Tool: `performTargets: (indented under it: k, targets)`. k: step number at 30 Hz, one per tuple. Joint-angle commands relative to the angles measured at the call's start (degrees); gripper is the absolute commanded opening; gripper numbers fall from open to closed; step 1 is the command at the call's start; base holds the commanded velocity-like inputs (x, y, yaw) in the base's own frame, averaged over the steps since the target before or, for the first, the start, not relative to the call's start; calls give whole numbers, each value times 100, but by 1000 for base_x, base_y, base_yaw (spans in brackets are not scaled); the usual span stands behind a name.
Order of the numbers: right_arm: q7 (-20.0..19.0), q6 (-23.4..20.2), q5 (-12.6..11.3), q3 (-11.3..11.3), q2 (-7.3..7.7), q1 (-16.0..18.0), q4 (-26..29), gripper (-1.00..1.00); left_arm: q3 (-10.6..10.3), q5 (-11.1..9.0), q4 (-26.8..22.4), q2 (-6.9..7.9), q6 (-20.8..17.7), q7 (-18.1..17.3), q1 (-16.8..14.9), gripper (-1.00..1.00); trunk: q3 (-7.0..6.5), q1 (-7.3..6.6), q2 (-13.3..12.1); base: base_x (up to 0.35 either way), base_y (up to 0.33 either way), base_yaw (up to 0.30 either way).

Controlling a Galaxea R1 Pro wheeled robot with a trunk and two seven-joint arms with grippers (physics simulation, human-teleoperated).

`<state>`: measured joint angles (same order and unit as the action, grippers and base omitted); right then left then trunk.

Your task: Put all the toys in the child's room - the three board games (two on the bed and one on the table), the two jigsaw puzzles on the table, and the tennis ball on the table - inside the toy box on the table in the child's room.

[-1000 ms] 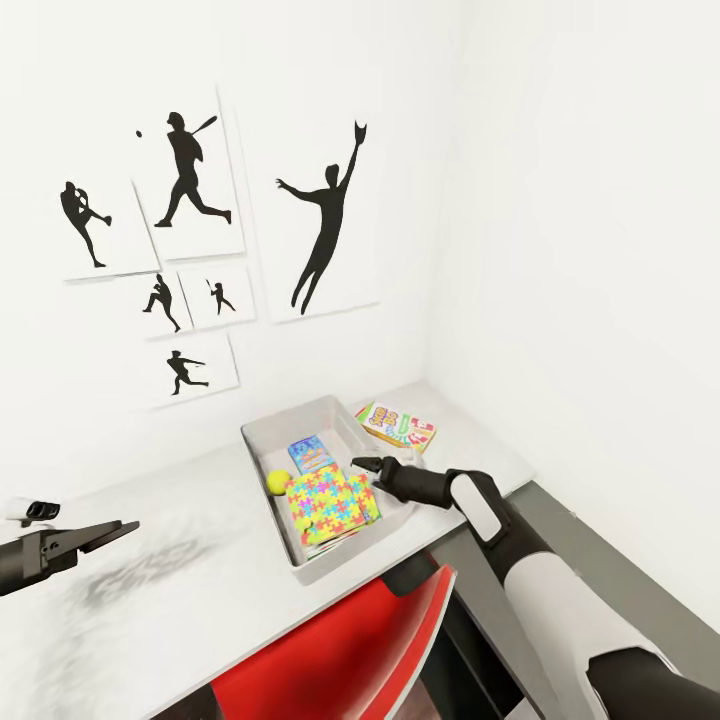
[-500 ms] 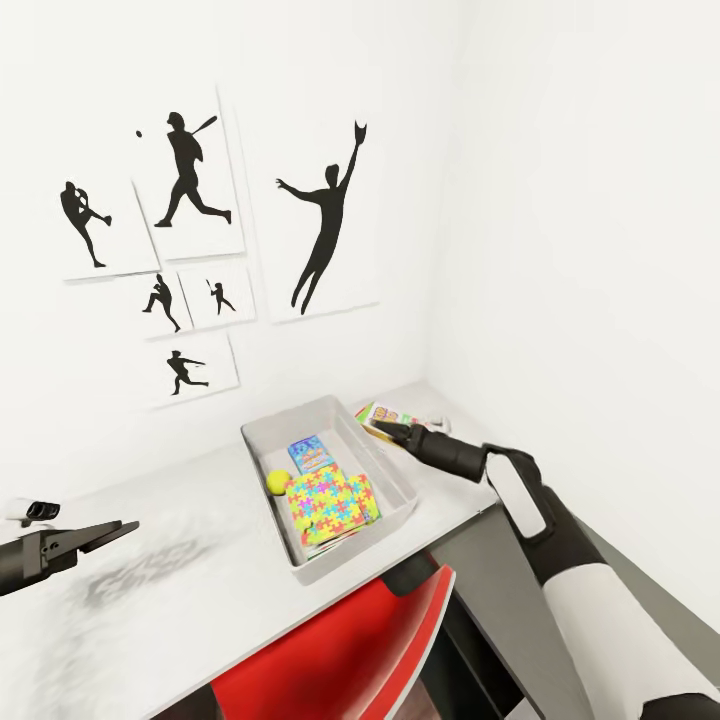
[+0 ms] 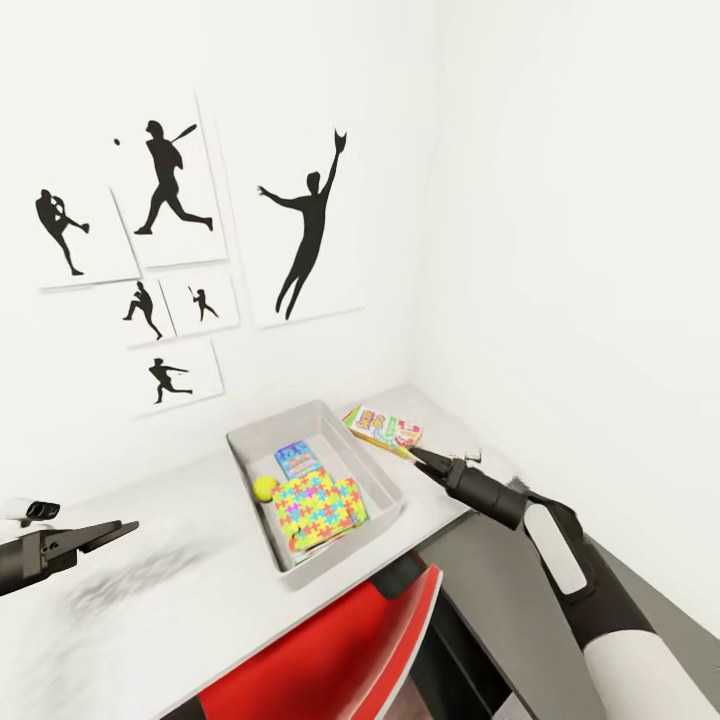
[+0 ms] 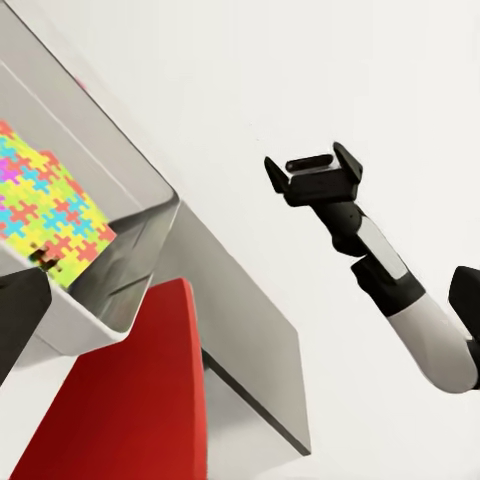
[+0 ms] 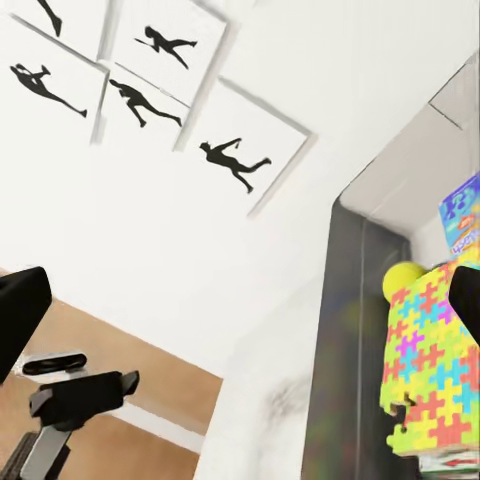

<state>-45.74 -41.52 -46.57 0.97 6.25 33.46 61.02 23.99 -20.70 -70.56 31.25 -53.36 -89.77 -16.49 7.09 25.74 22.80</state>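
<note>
My right gripper (image 3: 412, 455), fingers spread, sits at the green-red-yellow board game's (image 3: 384, 427) near edge, beside the toy box (image 3: 383, 484) rim; left gripper (image 3: 112, 530) spread too.

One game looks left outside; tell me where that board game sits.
In the head view the board game lies flat on the table near the wall corner, just right of the toy box, with the right tool beside it.

White forearm shell (image 3: 625, 650), black wrist and elbow joints, white elbow panel, slim black tapered jaws.
</note>
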Motion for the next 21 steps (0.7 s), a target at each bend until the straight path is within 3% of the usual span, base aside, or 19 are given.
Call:
performTargets:
  k: [1,9,17,21]
  targets:
    - [-58,28,-37,-33,6,-70,0,100,1,4,-2,2,-61,-23,-3,100,4,4,12,0,0,-161]
    - [-395,751,-2,-150,2,-607,5,100,1,4,-2,4,-61,-23,-2,100,-58,4,12,0,0,-167]
    - [-397,979,56,-132,-59,-736,-18,100,1,4,-2,4,-61,-23,1,100,-108,4,12,0,0,-150]
    - [-344,1011,252,-110,-76,-751,-30,100,1,4,-2,2,-61,-23,1,100,-116,4,12,0,0,-50]
